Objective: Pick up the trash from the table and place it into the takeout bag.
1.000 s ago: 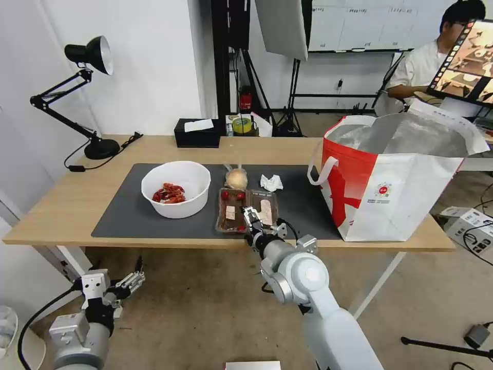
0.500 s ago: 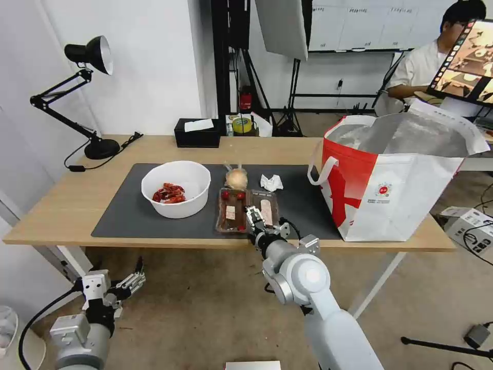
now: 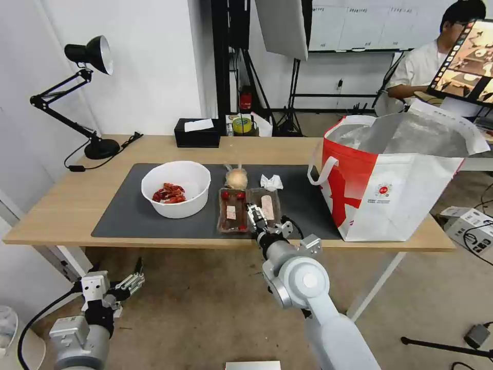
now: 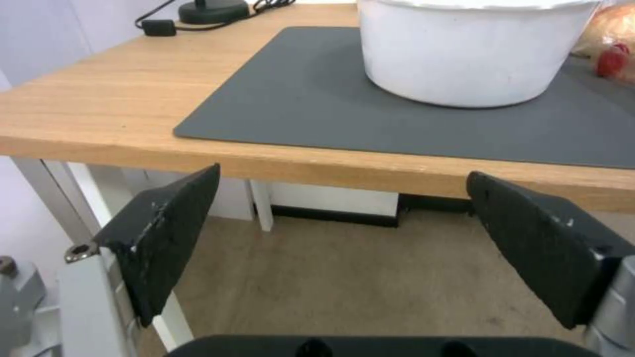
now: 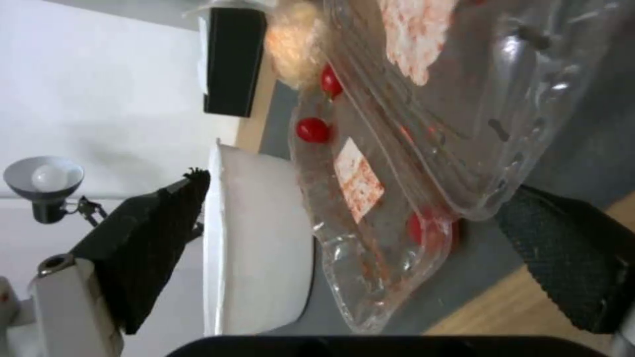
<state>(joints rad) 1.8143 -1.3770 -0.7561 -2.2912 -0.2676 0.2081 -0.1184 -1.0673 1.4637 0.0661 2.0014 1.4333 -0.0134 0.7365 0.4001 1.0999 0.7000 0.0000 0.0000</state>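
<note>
Right gripper, jaws apart, over clear hinged plastic food tray on light-wood bench; left gripper, jaws apart, parked below bench edge.

On the table lies a mat with the bowl left of the tray, a tissue behind the tray, and the bag far right.

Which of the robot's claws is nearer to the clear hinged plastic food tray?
The right claw: it is at the clear hinged plastic food tray, open around its near edge. The left claw hangs open below the light-wood table, far off.
</note>
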